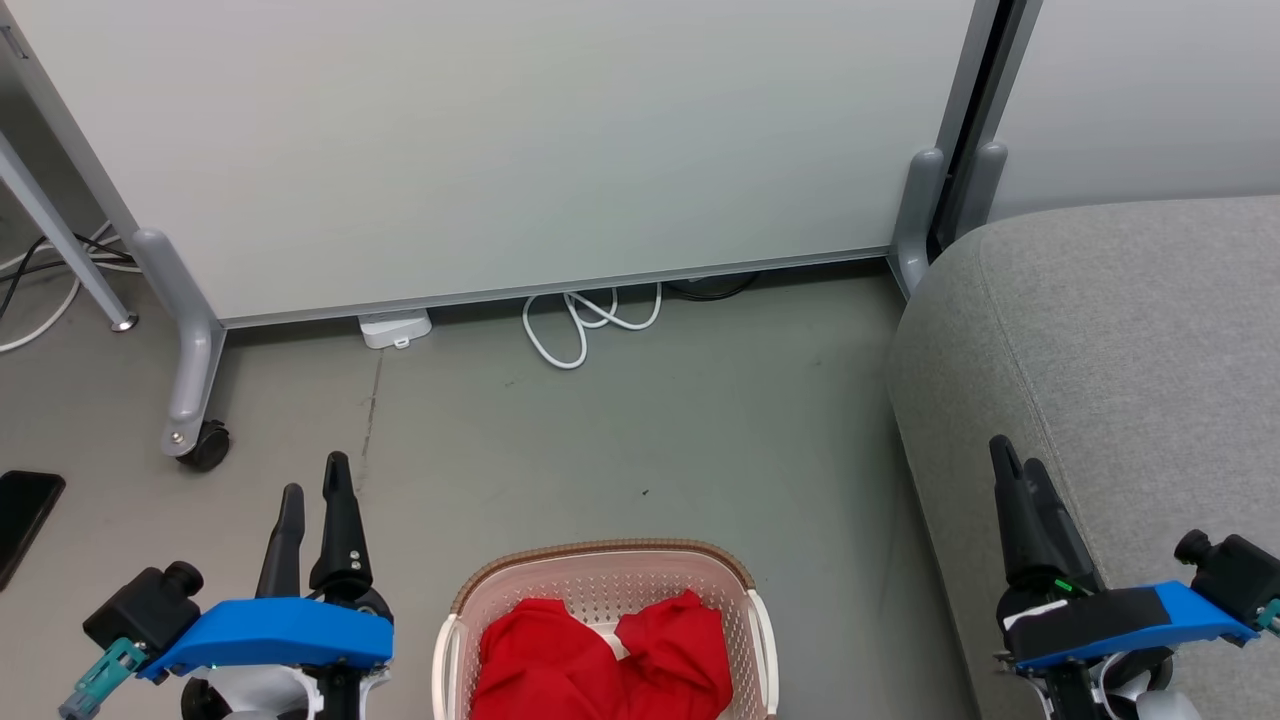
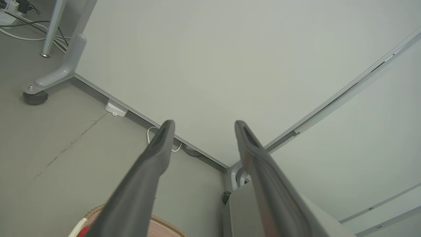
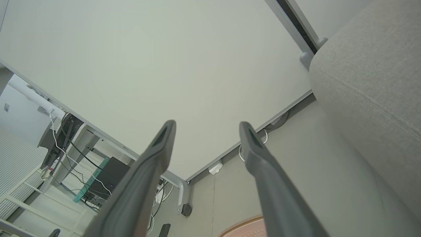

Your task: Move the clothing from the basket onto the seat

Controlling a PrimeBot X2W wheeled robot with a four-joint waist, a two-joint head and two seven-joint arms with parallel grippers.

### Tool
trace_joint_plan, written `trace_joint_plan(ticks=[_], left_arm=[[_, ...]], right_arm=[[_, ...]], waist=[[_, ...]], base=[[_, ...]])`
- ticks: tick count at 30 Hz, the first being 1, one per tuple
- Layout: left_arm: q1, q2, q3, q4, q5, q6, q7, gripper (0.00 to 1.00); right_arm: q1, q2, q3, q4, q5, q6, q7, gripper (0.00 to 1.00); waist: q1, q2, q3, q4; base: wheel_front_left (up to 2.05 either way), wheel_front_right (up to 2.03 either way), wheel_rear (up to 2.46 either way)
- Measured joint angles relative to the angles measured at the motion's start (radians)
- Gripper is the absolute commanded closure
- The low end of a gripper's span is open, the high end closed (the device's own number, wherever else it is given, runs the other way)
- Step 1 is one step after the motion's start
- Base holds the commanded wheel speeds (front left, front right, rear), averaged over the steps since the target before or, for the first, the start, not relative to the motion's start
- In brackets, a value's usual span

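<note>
Red clothing (image 1: 600, 658) lies bunched in the cream perforated basket (image 1: 600, 560) with a brown rim, at the bottom centre of the head view. The light grey seat (image 1: 1120, 340) fills the right side. My left gripper (image 1: 315, 480) hovers open over the floor to the left of the basket, nothing between its fingers. My right gripper (image 1: 1012, 455) stands open over the seat's front edge, empty. In the left wrist view the left gripper (image 2: 202, 123) points at the panel, with the basket rim (image 2: 164, 222) low. In the right wrist view the right gripper (image 3: 207, 125) is spread, the seat (image 3: 371, 79) at right.
A white partition panel (image 1: 500, 140) on castor feet (image 1: 205, 445) stands behind the basket. A white cable loop (image 1: 585, 320) and a small white box (image 1: 395, 328) lie at its base. A dark phone (image 1: 22, 515) lies on the floor at left. Grey floor stretches between basket and panel.
</note>
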State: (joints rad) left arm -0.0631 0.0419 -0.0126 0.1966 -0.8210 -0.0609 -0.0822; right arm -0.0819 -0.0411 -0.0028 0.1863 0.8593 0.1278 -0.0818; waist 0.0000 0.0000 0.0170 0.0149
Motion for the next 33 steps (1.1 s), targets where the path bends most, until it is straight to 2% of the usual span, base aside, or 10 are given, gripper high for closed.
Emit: trace_joint_plan(ticks=[33], left_arm=[[0.0, 0.003, -0.068, 0.014, 0.397, 0.017, -0.089, 0.0]], right_arm=[[0.005, -0.002, 0.043, 0.037, -0.395, 0.001, -0.088, 0.0]], waist=[[0.0001, 0.0, -0.002, 0.011]], base=[[0.0, 0.0, 0.0]])
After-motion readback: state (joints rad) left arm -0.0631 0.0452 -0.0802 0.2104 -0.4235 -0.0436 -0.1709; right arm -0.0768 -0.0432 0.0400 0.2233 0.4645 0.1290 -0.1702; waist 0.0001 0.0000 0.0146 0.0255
